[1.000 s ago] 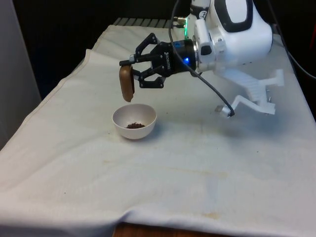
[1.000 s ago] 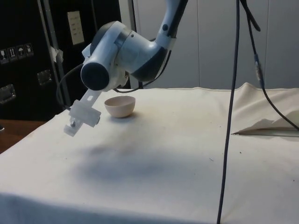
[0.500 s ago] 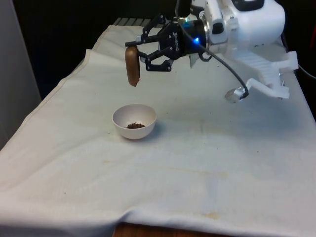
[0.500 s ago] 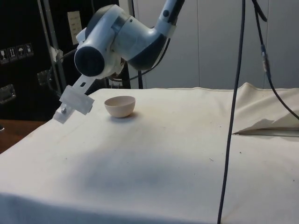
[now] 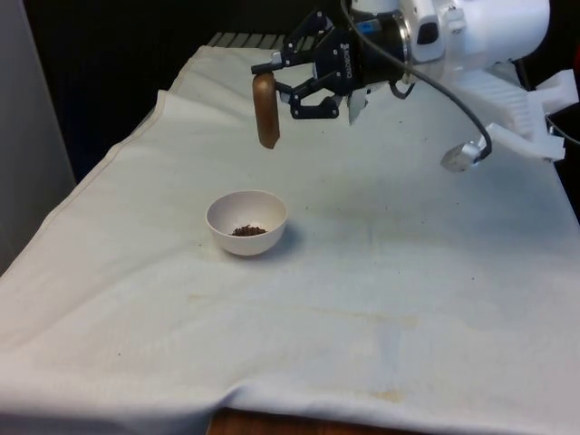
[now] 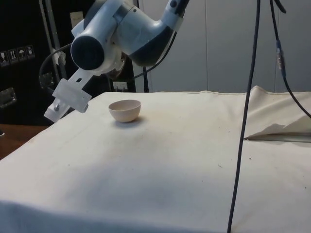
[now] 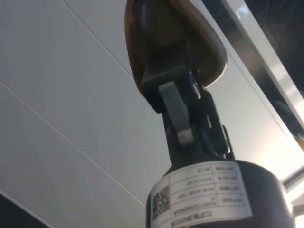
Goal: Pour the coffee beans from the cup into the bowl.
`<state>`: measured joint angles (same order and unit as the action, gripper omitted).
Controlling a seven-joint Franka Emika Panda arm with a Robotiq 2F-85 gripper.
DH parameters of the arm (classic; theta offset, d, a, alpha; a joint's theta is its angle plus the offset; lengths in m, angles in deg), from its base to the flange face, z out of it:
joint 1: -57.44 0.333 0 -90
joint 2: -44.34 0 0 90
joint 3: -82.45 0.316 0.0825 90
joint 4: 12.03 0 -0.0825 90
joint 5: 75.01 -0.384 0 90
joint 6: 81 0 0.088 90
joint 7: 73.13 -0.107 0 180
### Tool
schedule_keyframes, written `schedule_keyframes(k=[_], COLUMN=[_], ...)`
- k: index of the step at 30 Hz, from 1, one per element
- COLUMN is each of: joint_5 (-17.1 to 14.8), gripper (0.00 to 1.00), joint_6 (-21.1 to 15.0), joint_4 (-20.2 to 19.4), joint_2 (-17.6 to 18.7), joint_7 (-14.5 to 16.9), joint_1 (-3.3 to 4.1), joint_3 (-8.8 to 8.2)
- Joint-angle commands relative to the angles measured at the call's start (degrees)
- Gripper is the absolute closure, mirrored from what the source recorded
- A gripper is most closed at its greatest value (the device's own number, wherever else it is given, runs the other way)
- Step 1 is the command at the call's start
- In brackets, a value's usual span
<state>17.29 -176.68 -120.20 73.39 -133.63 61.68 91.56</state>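
Bowl (image 5: 246,222) on tabletop (image 5: 381,281), beans (image 5: 248,230) inside. Cup (image 5: 265,110) brown, tipped on its side, raised above and just beyond bowl; likely emptied. Gripper (image 5: 276,83) clenched on cup, arm horizontal to keep tilt.

End effector (image 5: 275,80) w/ cup (image 5: 265,111) now higher, further from bowl (image 5: 246,222).

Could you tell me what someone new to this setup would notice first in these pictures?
Most striking is the brown cup, held on its side in the air by the black gripper, above and a little beyond the bowl. Next is the white bowl standing on the white cloth, left of middle in the front view, with a small heap of coffee beans at its bottom.
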Motion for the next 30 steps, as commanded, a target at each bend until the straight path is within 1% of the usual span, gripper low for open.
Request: schedule_keyframes(k=[1, 6, 7, 8, 16, 17, 18, 27, 28, 29, 30], joint_5=[-0.92, -2.58, -1.83, -2.86, -5.56, -5.16, -6.07, -8.71, -7.96, -9.22, -9.57], gripper=[0.97, 0.97, 0.97, 0.97, 0.97, 0.97, 0.97, 0.97, 0.97, 0.97, 0.97], joint_6=[-0.52, -1.26, -0.34, -1.38, -2.46, -1.60, -2.69, -4.30, -3.50, -4.70, -4.87], joint_4=[-0.17, -0.11, 0.00, -0.11, -0.11, 0.06, -0.11, -0.06, 0.11, -0.06, -0.06], joint_2=[-0.29, -0.34, 0.00, -0.34, -0.34, 0.00, -0.40, -0.46, -0.11, -0.46, -0.46], joint_7=[0.74, 1.15, 0.46, 1.20, 1.66, 1.03, 1.72, 2.35, 1.66, 2.46, 2.58], joint_1=[-0.11, -0.29, 0.00, -0.34, -0.34, 0.00, -0.40, -0.40, 0.00, -0.40, -0.40], joint_3=[0.52, 1.49, 1.15, 1.60, 2.75, 2.58, 2.98, 3.61, 3.27, 3.72, 3.78])
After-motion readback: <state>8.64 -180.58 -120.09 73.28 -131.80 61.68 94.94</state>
